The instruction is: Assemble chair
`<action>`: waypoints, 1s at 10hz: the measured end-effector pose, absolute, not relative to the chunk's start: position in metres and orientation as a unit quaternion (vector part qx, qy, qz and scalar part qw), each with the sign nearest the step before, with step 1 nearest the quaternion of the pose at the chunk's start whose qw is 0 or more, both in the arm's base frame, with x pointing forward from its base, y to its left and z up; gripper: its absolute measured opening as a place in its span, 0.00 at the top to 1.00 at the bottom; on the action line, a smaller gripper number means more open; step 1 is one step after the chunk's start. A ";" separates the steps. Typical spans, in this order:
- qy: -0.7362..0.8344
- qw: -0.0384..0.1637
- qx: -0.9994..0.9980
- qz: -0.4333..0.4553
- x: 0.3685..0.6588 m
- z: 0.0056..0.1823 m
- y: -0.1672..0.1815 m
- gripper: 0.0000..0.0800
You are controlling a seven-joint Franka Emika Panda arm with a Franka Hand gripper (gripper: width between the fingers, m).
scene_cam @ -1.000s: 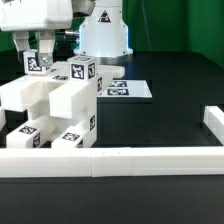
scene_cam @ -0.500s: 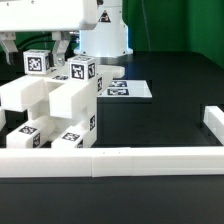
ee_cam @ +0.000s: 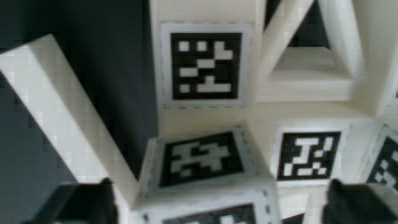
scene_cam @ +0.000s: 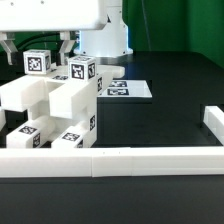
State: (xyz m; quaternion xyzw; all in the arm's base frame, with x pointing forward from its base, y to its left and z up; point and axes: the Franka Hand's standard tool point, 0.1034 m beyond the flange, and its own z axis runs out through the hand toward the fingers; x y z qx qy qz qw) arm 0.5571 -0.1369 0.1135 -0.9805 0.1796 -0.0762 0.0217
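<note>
The partly built chair point(scene_cam: 55, 105) is a stack of chunky white blocks with tags, on the exterior view's left. A small tagged cube point(scene_cam: 37, 62) sits on top of it, with a second tagged block point(scene_cam: 82, 71) beside it. My gripper point(scene_cam: 37, 48) hangs right over the small cube, its fingers point(scene_cam: 65, 45) spread to either side of it. In the wrist view the cube's tagged face point(ee_cam: 199, 160) lies between the dark fingertips point(ee_cam: 80, 205), with a gap on each side. My gripper point(ee_cam: 217, 205) is open and holds nothing.
A long low white rail point(scene_cam: 110, 162) runs along the front and turns up at the exterior view's right point(scene_cam: 212, 125). The marker board point(scene_cam: 128, 89) lies flat behind the chair. The robot's white base point(scene_cam: 105, 35) stands at the back.
The hand has turned over the small cube, so its fingers now show wide apart on either side of it. The chair parts have not moved.
</note>
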 end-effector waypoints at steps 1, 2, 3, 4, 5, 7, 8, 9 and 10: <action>0.181 0.021 -0.980 -0.076 0.557 0.113 -0.137 0.50; 0.181 0.021 -0.980 -0.075 0.557 0.112 -0.137 0.50; 0.181 0.021 -0.980 -0.075 0.556 0.112 -0.138 0.65; 0.184 0.021 -0.980 -0.075 0.556 0.112 -0.138 0.65; 0.214 0.023 -0.974 -0.074 0.557 0.112 -0.139 0.65; 0.245 0.025 -0.966 -0.073 0.558 0.112 -0.139 0.65; 0.313 0.030 -0.946 -0.072 0.558 0.111 -0.138 0.65; 0.355 0.033 -0.931 -0.071 0.559 0.111 -0.137 0.65; 0.412 0.037 -0.908 -0.069 0.560 0.111 -0.137 0.65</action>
